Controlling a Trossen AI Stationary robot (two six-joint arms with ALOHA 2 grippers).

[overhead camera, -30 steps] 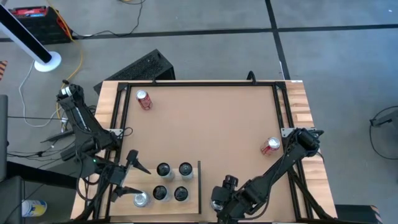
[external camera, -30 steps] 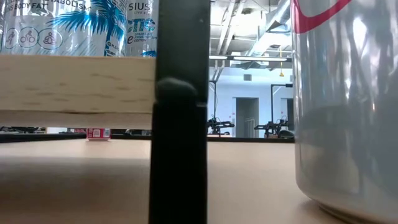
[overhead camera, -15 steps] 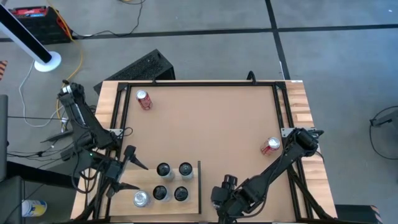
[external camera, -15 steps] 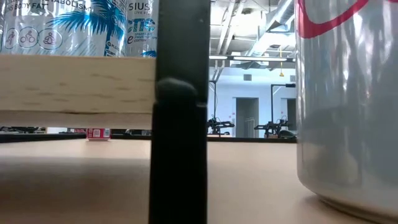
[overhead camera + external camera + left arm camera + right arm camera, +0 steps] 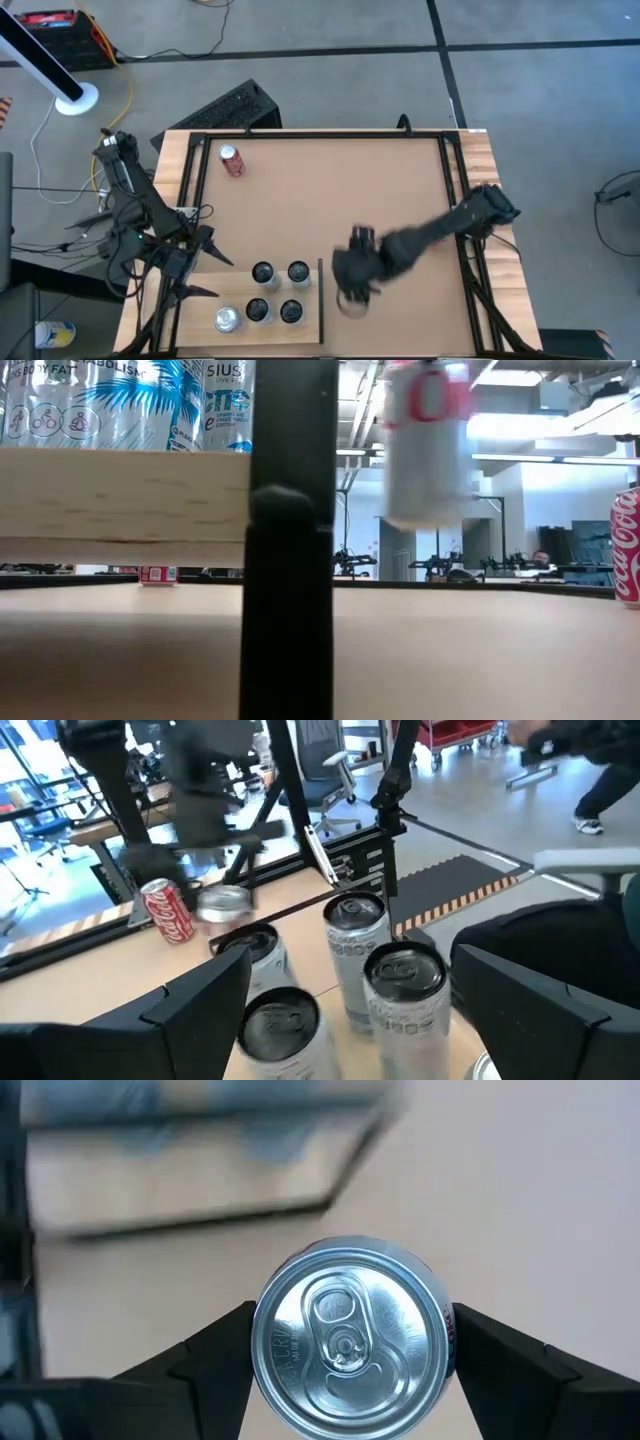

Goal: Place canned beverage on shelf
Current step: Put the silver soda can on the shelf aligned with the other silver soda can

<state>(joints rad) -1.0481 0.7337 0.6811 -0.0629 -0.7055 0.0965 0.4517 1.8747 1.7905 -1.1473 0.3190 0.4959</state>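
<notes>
Across the brown tabletop [image 5: 330, 200], the right arm [image 5: 440, 228] stretches from the right edge toward the centre, its right gripper [image 5: 350, 1342] clamped on a silver can [image 5: 350, 1342] — one finger against each side of the can, held upright clear of the surface in the low view. The left arm [image 5: 140, 205] waits at the left edge; the left gripper [image 5: 198, 274] has its fingers spread apart, just beside the shelf [image 5: 270, 330]. The pale shelf carries five cans [image 5: 275, 295] near the front edge. One red can [image 5: 231, 160] lies at the far left corner — another stands at the right in the low view. A workshop room shows beyond.
</notes>
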